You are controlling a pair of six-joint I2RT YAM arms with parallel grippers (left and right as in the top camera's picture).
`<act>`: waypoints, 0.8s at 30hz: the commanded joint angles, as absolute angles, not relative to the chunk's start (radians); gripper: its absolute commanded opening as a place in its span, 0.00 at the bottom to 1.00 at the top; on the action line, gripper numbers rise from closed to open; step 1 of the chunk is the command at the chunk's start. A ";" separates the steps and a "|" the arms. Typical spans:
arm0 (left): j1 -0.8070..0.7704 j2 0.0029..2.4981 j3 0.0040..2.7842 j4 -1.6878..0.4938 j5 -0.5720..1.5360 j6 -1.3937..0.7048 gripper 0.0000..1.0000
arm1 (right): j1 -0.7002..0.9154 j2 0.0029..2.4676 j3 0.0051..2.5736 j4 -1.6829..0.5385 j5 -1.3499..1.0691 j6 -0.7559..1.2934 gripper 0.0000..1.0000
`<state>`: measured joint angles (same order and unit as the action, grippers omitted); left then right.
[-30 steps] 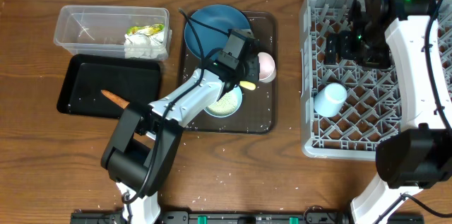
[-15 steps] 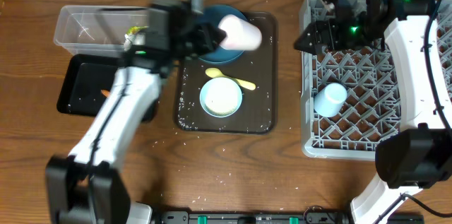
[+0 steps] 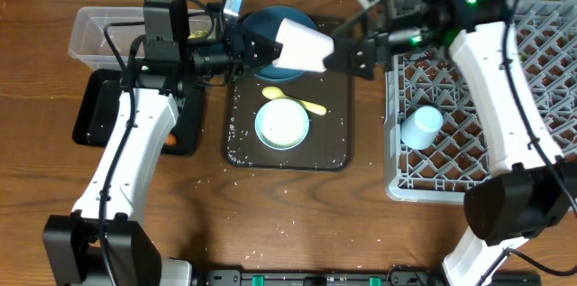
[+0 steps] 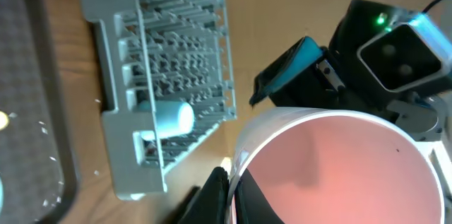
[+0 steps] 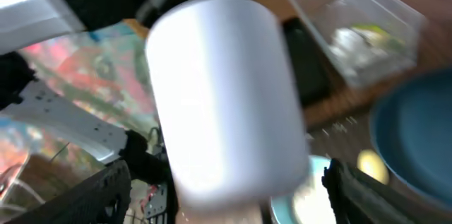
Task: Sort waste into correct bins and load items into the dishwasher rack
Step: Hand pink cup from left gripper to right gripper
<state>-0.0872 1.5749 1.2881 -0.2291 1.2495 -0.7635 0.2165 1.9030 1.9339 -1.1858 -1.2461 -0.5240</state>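
Pink cup still pinched in left pincer; right pincer spread, now just beside it

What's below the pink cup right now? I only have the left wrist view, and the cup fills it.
Observer: The pink cup hangs on its side over the right edge of the dark blue bowl, above the brown tray.
Operator: What else sits on that tray?
Observer: The white bowl, with the yellow spoon beside it.
Operator: Is the right tool around the cup?
Observer: The right tool is open; the right wrist view shows the cup between its fingers.
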 commanded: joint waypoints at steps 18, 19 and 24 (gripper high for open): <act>-0.122 1.571 1.296 -0.230 1.299 -0.762 0.32 | 0.249 1.882 1.935 -1.139 -1.184 -0.419 0.45; -0.122 1.571 1.296 -0.230 1.278 -0.752 0.34 | 0.231 1.873 1.935 -1.146 -1.112 -0.381 0.45; -0.122 1.571 1.296 -0.231 1.143 -0.696 0.40 | 0.133 1.805 1.935 -1.222 -0.802 -0.221 0.47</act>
<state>-0.1234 1.5753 1.2881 -0.2317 1.2343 -0.7589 0.1997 1.8786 1.9339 -1.2015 -1.0260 -0.3534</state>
